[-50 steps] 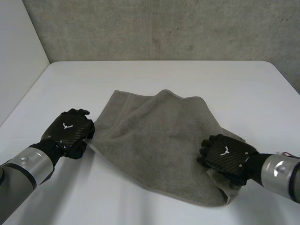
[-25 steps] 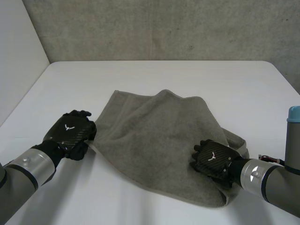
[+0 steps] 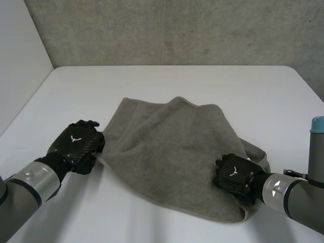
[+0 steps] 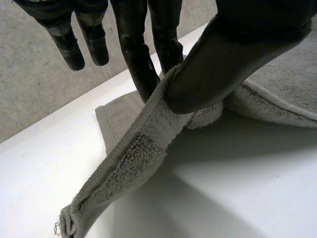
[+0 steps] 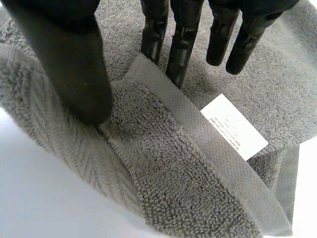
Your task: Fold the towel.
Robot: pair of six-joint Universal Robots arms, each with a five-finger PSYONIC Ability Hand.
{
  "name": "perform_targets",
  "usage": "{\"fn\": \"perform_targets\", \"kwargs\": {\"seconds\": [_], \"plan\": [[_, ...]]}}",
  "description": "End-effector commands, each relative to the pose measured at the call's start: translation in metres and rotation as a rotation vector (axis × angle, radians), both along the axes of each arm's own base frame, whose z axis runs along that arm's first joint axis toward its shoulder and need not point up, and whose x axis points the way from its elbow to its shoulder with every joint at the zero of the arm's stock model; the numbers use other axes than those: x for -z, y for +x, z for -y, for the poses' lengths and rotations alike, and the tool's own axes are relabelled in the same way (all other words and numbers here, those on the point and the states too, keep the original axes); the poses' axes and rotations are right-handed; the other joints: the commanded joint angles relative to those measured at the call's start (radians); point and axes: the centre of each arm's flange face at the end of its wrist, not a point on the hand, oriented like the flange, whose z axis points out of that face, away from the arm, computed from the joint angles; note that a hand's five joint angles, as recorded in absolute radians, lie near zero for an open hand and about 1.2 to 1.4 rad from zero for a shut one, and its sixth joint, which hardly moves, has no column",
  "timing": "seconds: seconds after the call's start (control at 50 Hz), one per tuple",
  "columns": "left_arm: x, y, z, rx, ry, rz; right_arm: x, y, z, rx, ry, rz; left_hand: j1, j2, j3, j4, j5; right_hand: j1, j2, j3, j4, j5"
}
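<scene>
- Across the middle of the white table [image 3: 167, 81] lies the grey towel [image 3: 172, 147], rumpled and doubled over at its near right corner.
- At the towel's left edge, the left hand [image 3: 76, 144] pinches the hem between its thumb [image 4: 223, 64] and straight fingers [image 4: 141, 69], raising it just off the table.
- At the near right corner, the right hand [image 3: 234, 173] is open over a turned-up hem, its thumb [image 5: 69, 64] and fingers [image 5: 181, 44] apart, near a white label [image 5: 234, 126].

Grey towel [image 3: 167, 147], white table [image 3: 152, 81], label [image 5: 234, 126] perhaps printed
</scene>
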Motion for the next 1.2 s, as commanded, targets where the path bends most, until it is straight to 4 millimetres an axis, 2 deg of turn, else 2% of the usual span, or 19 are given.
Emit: {"fn": "perform_targets", "kwargs": {"seconds": [0.02, 0.1, 0.4, 0.56, 0.68, 0.78, 0.82, 0.9, 0.94, 0.96, 1.0, 1.04, 1.06, 1.08, 1.1, 1.12, 1.16, 1.18, 1.2], "plan": [[0.0, 0.0, 0.0, -0.001, 0.0, 0.0, -0.003, -0.004, 0.002, 0.014, -0.001, -0.004, 0.087, 0.098, -0.045, -0.056, 0.074, 0.26, 0.257, -0.033, -0.053, 0.266], [0.0, 0.0, 0.0, 0.001, 0.0, 0.0, -0.009, -0.005, 0.003, 0.018, -0.015, 0.005, 0.087, 0.098, -0.045, -0.056, 0.074, 0.543, 0.541, -0.033, -0.053, 0.549], [0.0, 0.002, 0.001, -0.007, 0.001, 0.0, -0.055, -0.017, -0.016, 0.029, -0.026, 0.052, 0.087, 0.098, -0.045, -0.056, 0.074, 0.544, 0.542, -0.033, -0.053, 0.551], [-0.003, 0.003, 0.002, -0.016, -0.006, 0.002, -0.065, -0.058, 0.0, 0.111, 0.034, -0.018, 0.087, 0.098, -0.045, -0.056, 0.074, 0.544, 0.542, -0.033, -0.053, 0.551], [-0.005, 0.007, 0.004, -0.029, 0.004, 0.014, -0.072, -0.06, 0.008, 0.089, -0.001, 0.035, 0.087, 0.098, -0.045, -0.056, 0.074, 0.544, 0.542, -0.033, -0.053, 0.551], [-0.024, 0.012, 0.033, -0.062, -0.068, 0.001, -0.087, -0.054, 0.033, 0.066, -0.131, 0.158, 0.087, 0.098, -0.045, -0.056, 0.074, 0.544, 0.542, -0.033, -0.053, 0.551], [-0.027, 0.009, 0.042, -0.057, -0.083, 0.002, -0.103, -0.051, 0.065, 0.117, -0.219, 0.269, 0.087, 0.098, -0.045, -0.056, 0.074, 0.544, 0.542, -0.033, -0.053, 0.551], [-0.034, 0.006, 0.065, -0.055, -0.119, -0.002, -0.125, -0.04, 0.094, 0.144, -0.327, 0.387, 0.087, 0.098, -0.045, -0.056, 0.074, 0.544, 0.542, -0.033, -0.053, 0.551], [-0.052, 0.001, 0.091, -0.051, -0.197, -0.014, -0.137, -0.034, 0.106, 0.158, -0.384, 0.447, 0.087, 0.098, -0.045, -0.056, 0.074, 0.544, 0.542, -0.033, -0.053, 0.551], [-0.052, 0.001, 0.092, -0.051, -0.198, -0.014, -0.149, -0.03, 0.118, 0.176, -0.45, 0.502, 0.087, 0.098, -0.045, -0.056, 0.074, 0.544, 0.542, -0.033, -0.053, 0.551], [-0.073, -0.007, 0.122, -0.043, -0.289, -0.033, -0.156, -0.025, 0.132, 0.197, -0.514, 0.556, 0.087, 0.098, -0.045, -0.056, 0.074, 0.544, 0.542, -0.033, -0.053, 0.551], [-0.086, -0.014, 0.137, -0.038, -0.343, -0.046, -0.183, -0.019, 0.157, 0.235, -0.683, 0.658, 0.087, 0.098, -0.045, -0.056, 0.074, 0.544, 0.542, -0.033, -0.053, 0.551], [-0.086, -0.014, 0.137, -0.038, -0.344, -0.046, -0.183, -0.019, 0.157, 0.235, -0.684, 0.658, 0.087, 0.098, -0.045, -0.056, 0.074, 0.544, 0.542, -0.033, -0.053, 0.551], [-0.102, -0.022, 0.148, -0.025, -0.405, -0.064, -0.203, -0.017, 0.165, 0.252, -0.774, 0.712, 0.087, 0.098, -0.045, -0.056, 0.074, 0.544, 0.542, -0.033, -0.053, 0.551], [-0.119, -0.03, 0.154, -0.006, -0.471, -0.082, -0.204, -0.017, 0.165, 0.252, -0.775, 0.712, 0.087, 0.098, -0.045, -0.056, 0.074, 0.544, 0.542, -0.033, -0.053, 0.551], [-0.119, -0.03, 0.154, -0.006, -0.472, -0.082, -0.226, -0.018, 0.17, 0.274, -0.858, 0.762, 0.087, 0.098, -0.045, -0.056, 0.074, 0.544, 0.542, -0.033, -0.053, 0.551], [-0.159, -0.041, 0.157, 0.014, -0.629, -0.124, -0.27, -0.02, 0.166, 0.274, -0.976, 0.861, 0.087, 0.098, -0.045, -0.056, 0.074, 0.544, 0.542, -0.033, -0.053, 0.551], [-0.159, -0.041, 0.157, 0.014, -0.629, -0.124, -0.27, -0.02, 0.166, 0.274, -0.976, 0.862, 0.087, 0.098, -0.045, -0.056, 0.074, 0.544, 0.542, -0.033, -0.053, 0.551], [-0.175, -0.044, 0.156, 0.018, -0.7, -0.152, -0.285, -0.02, 0.16, 0.258, -0.986, 0.906, 0.087, 0.098, -0.045, -0.056, 0.074, 0.544, 0.542, -0.033, -0.053, 0.551]]}}
